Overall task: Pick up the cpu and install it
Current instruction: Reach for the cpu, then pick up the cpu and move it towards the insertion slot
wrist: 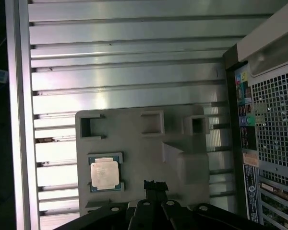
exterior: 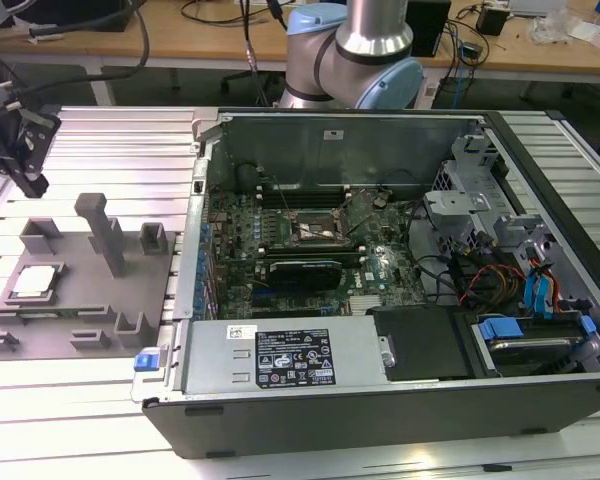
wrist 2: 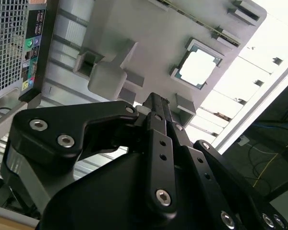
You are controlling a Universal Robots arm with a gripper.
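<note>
Exterior view: the cpu (exterior: 35, 282) lies flat in a grey fixture plate (exterior: 85, 295) on the exterior view's left, outside the computer case (exterior: 400, 410). The gripper (exterior: 30, 175) hangs above it, apart.

Second wrist view: the gripper (wrist 2: 156, 99) looks clenched and empty.

First wrist view: the cpu (wrist: 104, 173) seems thin, light, stiff and fragile, so it is probably best pinched by opposite edges.

The gripper (exterior: 32, 180) hangs almost straight down above one edge of the grey fixture plate (exterior: 80, 300), its fingers (wrist 2: 158, 139) seemingly pressed together.
</note>
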